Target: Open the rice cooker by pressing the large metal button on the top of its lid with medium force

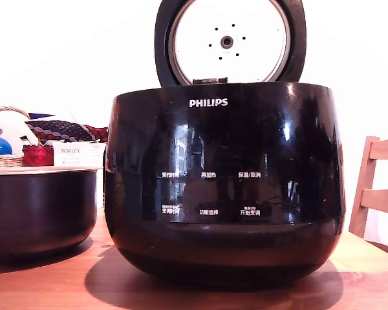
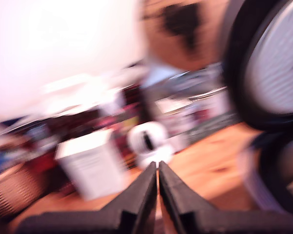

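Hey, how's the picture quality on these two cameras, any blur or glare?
Exterior view: sharp, but the white background is blown out, and the rice cooker has glossy reflections on its front; the raised lid stays readable. Wrist view: heavy motion blur smears the table clutter and the lid's edge; only the shut gripper reads fairly clearly.

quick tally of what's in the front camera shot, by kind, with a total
Cooking gear: 2, the rice cooker with its lid standing open, and a dark inner pot.
Baskets: 1, a wicker basket.
Boxes: 1, a white box.
Chairs: 1, a wooden chair.
Total: 5
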You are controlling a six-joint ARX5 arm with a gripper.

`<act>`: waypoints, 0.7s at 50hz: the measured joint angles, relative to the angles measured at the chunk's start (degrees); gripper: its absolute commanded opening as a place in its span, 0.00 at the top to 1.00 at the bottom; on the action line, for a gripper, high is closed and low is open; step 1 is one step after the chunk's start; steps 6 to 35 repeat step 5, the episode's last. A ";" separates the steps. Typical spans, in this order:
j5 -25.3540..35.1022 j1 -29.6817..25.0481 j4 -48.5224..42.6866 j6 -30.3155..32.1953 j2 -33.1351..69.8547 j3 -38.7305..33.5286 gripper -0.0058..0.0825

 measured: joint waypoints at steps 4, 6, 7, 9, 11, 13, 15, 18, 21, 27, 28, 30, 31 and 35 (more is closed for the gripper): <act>0.00 1.53 -0.42 0.00 -1.18 0.00 0.96; 0.00 1.79 -0.44 0.00 -1.36 0.00 0.96; 0.00 1.79 -0.44 0.00 -1.36 0.00 0.96; 0.00 1.79 -0.44 0.00 -1.36 0.00 0.96; 0.00 1.79 -0.44 0.00 -1.36 0.00 0.96; 0.00 1.79 -0.44 0.00 -1.36 0.00 0.96; 0.00 1.79 -0.44 0.00 -1.36 0.00 0.96; 0.00 1.79 -0.44 0.00 -1.36 0.00 0.96; 0.00 1.79 -0.44 0.00 -1.36 0.00 0.96; 0.00 1.79 -0.44 0.00 -1.36 0.00 0.96; 0.00 1.79 -0.44 0.00 -1.36 0.00 0.96; 0.00 1.79 -0.44 0.00 -1.36 0.00 0.96; 0.00 1.79 -0.44 0.00 -1.36 0.00 0.96; 0.00 1.79 -0.44 0.00 -1.36 0.00 0.96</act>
